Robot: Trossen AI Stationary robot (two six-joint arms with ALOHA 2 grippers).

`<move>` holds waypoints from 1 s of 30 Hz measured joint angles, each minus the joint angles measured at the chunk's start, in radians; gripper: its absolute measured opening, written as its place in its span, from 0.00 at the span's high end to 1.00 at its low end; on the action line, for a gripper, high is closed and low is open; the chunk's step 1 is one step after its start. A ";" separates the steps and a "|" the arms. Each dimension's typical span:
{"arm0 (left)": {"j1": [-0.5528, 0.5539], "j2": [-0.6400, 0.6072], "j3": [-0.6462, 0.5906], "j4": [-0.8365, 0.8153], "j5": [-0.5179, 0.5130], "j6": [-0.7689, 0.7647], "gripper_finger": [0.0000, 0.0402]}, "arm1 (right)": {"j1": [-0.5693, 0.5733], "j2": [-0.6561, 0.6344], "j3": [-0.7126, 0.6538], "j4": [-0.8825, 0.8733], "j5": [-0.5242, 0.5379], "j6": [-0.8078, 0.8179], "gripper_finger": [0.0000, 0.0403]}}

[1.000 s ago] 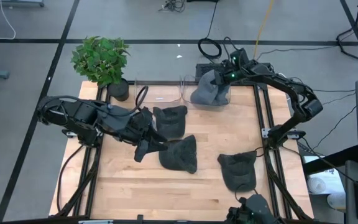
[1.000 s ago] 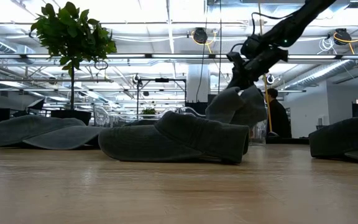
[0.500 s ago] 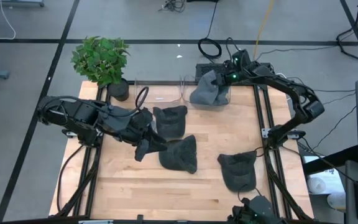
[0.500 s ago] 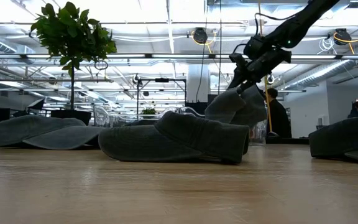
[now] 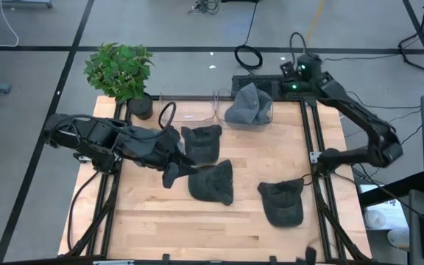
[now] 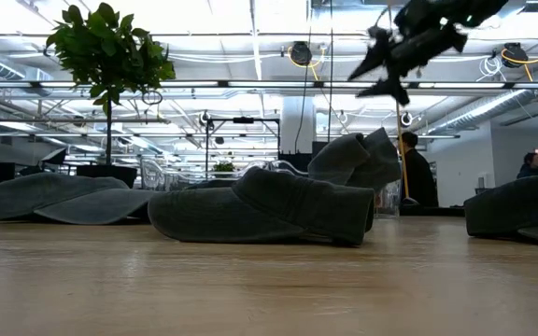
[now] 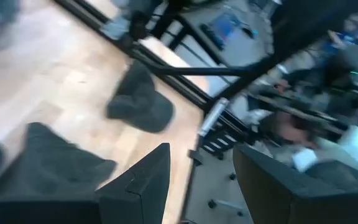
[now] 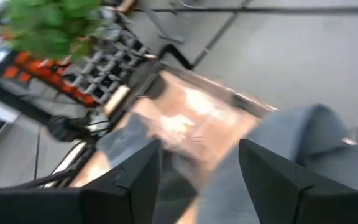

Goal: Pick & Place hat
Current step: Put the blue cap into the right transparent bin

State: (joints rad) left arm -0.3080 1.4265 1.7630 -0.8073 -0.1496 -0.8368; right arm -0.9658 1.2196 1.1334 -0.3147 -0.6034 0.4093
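High view: five dark grey fabric caps are on or at the light wooden table (image 5: 146,221). One grey cap (image 5: 249,105) sits in a clear plastic bin (image 5: 219,108) at the far edge, right of centre. A second cap (image 5: 202,141) lies left of centre, a third cap (image 5: 213,182) just nearer than it, a fourth cap (image 5: 281,202) near the right side, and a fifth mostly hidden under the left arm. The left gripper (image 5: 174,174) is high over the table at the left edge of the third cap, not touching it. The right gripper (image 5: 294,70) is beyond the far right corner, apart from the bin. A green potted plant (image 5: 120,71) stands off the far left corner.

Low view: the right gripper (image 6: 381,67) hangs high above the binned cap (image 6: 355,161), fingers spread and empty. The third cap (image 6: 264,207) lies flat in the foreground. A person (image 6: 417,173) stands in the room behind.

Left wrist view: the left fingers (image 7: 143,180) are spread, nothing between them; the fourth cap (image 7: 140,101) lies beyond.

Right wrist view: the right fingers (image 8: 129,180) stand apart, empty, with the grey cap (image 8: 291,143) below.
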 joint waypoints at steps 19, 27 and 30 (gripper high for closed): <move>0.018 0.065 0.002 -0.374 -0.280 -0.273 0.54 | 0.386 -0.310 0.001 0.029 -0.003 0.122 0.56; 0.050 0.128 0.000 -0.601 -0.298 -0.401 0.54 | 0.502 -0.310 0.001 0.231 -0.001 0.130 0.55; 0.065 0.165 0.000 -0.631 -0.295 -0.416 0.54 | 0.511 -0.310 0.001 0.265 -0.001 0.148 0.55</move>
State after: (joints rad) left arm -0.2433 1.5915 1.7626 -1.4386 -0.4442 -1.2526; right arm -0.4544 0.9096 1.1341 -0.0502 -0.6044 0.5571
